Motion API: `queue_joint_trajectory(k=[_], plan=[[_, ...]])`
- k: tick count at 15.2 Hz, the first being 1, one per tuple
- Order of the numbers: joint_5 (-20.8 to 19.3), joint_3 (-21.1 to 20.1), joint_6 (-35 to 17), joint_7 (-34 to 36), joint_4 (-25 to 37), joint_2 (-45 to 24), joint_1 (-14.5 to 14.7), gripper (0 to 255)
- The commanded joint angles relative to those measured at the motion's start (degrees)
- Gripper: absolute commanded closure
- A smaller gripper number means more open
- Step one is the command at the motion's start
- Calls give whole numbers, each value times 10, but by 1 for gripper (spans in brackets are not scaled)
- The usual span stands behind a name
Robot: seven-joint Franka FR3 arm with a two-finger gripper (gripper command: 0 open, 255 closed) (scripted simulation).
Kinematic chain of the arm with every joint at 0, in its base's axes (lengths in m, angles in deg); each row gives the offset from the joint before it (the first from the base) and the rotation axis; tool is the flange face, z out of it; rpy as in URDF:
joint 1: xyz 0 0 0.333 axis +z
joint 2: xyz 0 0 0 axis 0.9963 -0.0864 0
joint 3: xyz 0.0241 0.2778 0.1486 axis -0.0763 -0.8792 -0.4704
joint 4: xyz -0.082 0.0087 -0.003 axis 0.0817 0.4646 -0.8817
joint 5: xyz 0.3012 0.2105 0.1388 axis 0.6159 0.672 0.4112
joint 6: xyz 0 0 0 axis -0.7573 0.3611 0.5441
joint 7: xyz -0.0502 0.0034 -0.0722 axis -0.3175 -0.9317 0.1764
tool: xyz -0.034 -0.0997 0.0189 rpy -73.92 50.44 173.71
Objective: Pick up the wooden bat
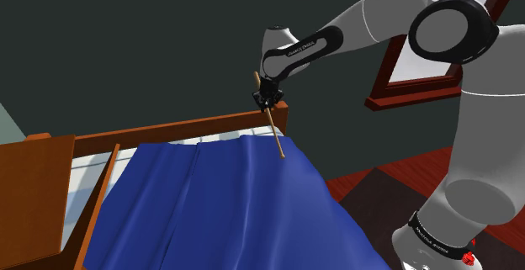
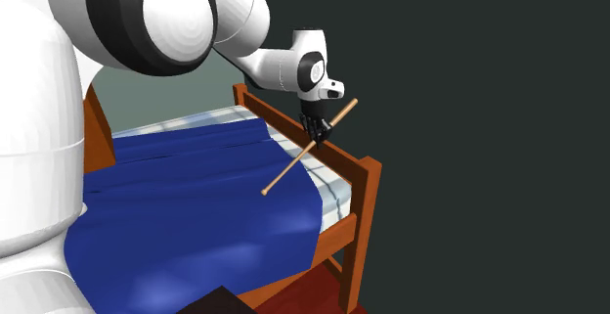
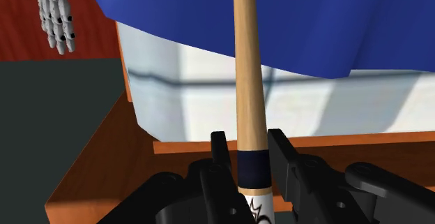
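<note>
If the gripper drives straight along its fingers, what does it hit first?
Probably the white mattress edge under the blue blanket. The gripper points there, though depth is unclear and the bat it clasps may touch first.

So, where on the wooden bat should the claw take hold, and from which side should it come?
Grip the bat by its round shaft at the dark band, where the claw is shut on it. Come crosswise to its length: the shaft is straight and narrow there. The longer part slants down toward the blue blanket, so a hold nearer the middle may balance better.
</note>
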Motion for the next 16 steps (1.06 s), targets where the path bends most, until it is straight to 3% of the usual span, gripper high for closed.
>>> queue_joint_trajectory(k=[1, 16], plan=[[1, -1, 10, -1, 5, 6, 0, 255], [10, -5, 98, -9, 58, 41, -3, 255]])
